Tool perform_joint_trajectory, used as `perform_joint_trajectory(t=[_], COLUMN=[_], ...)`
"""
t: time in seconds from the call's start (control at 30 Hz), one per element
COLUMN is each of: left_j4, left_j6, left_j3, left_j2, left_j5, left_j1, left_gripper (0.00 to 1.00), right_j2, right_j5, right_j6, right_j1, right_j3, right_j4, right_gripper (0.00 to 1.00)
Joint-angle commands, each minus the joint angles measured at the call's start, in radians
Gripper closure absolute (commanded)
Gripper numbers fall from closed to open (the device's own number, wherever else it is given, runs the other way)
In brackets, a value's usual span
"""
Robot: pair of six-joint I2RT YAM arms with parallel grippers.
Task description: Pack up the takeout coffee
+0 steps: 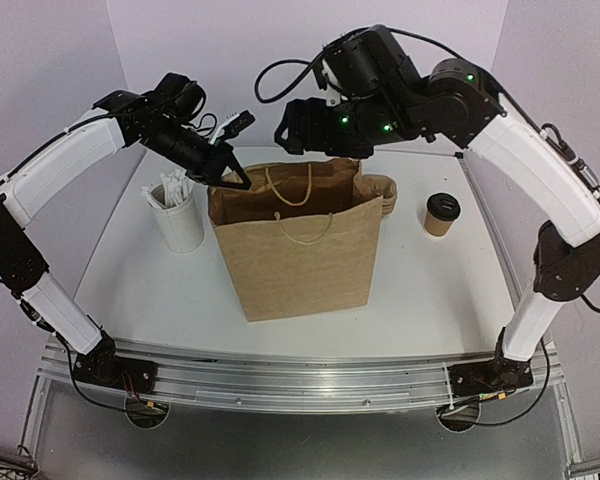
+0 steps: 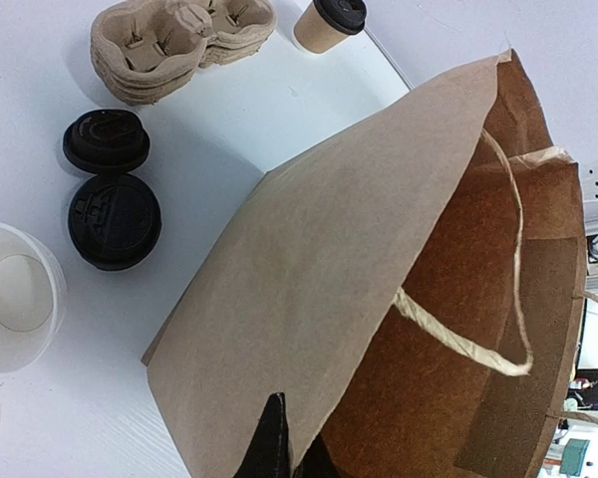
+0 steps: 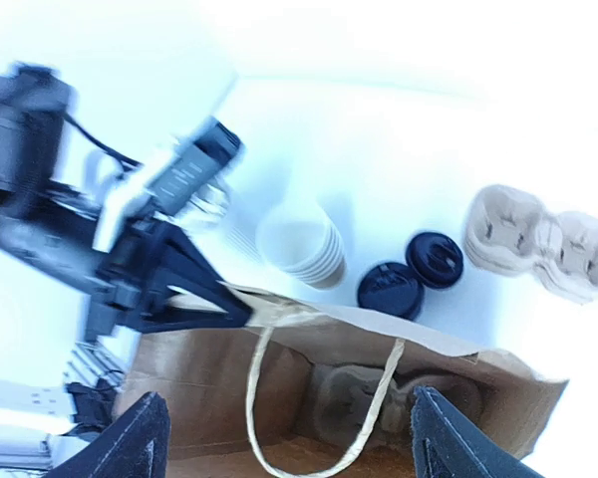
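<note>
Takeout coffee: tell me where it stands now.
In the top view, the takeout coffee stands on the right side, right of the paper bag.

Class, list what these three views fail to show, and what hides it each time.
- Bag floor: top view, front wall hides it.
- Left end effector: left wrist view, bottom edge and bag wall hide most of it.
- Lids: top view, behind bag.
- Coffee: outside right wrist view.

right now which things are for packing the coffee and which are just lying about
For the job: lidded coffee cup, paper bag, left hand pinching its rim.
Lying about: spare black lids, carrier stack, straw cup, lidless cups.
</note>
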Motion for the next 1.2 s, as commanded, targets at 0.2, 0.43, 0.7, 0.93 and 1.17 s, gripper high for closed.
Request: perform_joint_trajectory(t=[0.2, 0.43, 0.7, 0.93, 1.17], left_j4=[-0.041, -0.098, -0.112, -0.103, -0.113], left_j6=[0.09, 0.187, 0.16, 0.111, 0.115], left_j3=[0.057, 0.11, 0.107, 0.085, 0.112], left_j2=[0.001, 0.02, 0.035, 0.046, 0.074], left_j5=[0.023, 0.041, 0.051, 0.084, 0.083], left_j1=[-0.001, -0.004, -0.014, -0.013, -0.013], left_gripper=[1.0, 1.0, 1.0, 1.0, 1.0], right_j2=[-0.281, -0.496, -0.344, -0.208, -0.081], right_j5=[0.263, 0.338, 0.213, 0.03, -0.198], right_j6=[-0.005, 0.129, 0.112, -0.007, -0.082], right_j1=[-0.021, -0.247, -0.592, -0.833, -0.929], right_j3=[-0.198, -0.523, -0.515, -0.555, -0.577], right_j4=[0.116, 0.058, -0.229, -0.174, -0.032], right_gripper=[0.22, 0.22, 0.15, 0.09, 0.14])
